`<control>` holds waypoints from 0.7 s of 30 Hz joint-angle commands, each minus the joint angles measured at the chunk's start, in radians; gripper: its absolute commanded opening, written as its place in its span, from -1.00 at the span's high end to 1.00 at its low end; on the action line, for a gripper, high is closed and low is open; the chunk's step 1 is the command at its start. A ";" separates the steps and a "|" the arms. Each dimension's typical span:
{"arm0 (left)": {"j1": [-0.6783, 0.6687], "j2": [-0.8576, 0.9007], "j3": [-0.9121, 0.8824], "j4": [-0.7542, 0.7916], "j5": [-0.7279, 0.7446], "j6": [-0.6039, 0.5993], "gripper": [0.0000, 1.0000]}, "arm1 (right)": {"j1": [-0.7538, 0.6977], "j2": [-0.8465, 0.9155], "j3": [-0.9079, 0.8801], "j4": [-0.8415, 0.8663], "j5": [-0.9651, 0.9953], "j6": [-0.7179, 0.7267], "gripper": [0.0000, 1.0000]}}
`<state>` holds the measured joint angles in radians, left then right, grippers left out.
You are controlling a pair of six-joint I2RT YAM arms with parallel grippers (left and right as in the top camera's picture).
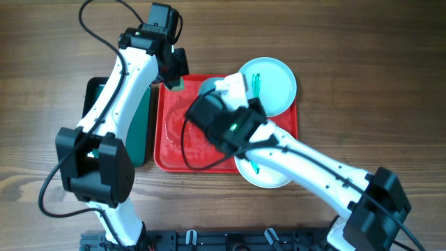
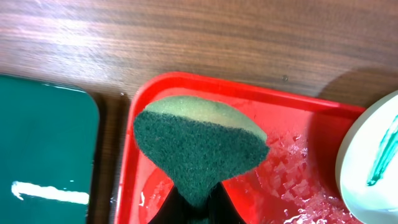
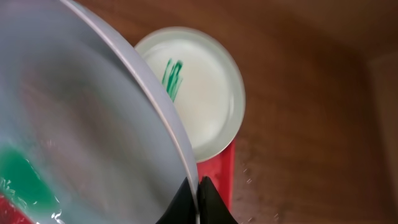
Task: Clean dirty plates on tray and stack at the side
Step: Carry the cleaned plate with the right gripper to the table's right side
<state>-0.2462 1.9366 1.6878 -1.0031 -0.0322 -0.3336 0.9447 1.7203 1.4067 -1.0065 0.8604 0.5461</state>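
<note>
Green sponge (image 2: 198, 152) pinched in left end effector (image 2: 198, 208) over red tray (image 2: 186, 84); right end effector (image 3: 198, 198) pinches a plate (image 3: 93, 118) by its rim.

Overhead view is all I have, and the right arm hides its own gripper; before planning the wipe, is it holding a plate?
Observer: Yes, the right wrist view shows the right gripper shut on the rim of a tilted plate.
Operator: Is that plate dirty?
Observer: A blurred green patch shows on its face.
Operator: And the left gripper?
Observer: Shut on a green sponge above the red tray, which is wet.
</note>
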 commanded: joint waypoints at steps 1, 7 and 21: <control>0.004 0.040 0.011 -0.002 0.064 -0.017 0.92 | 0.069 -0.024 -0.005 0.003 0.277 0.034 0.91; 0.004 0.040 0.010 -0.005 0.074 -0.019 0.92 | 0.141 -0.024 -0.005 0.011 0.447 0.033 0.91; 0.005 0.040 0.010 -0.005 0.089 -0.020 0.92 | 0.202 -0.024 -0.005 0.064 0.660 -0.005 0.92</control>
<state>-0.2462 1.9728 1.6878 -1.0065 0.0368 -0.3397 1.1412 1.7203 1.4067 -0.9455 1.4616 0.5457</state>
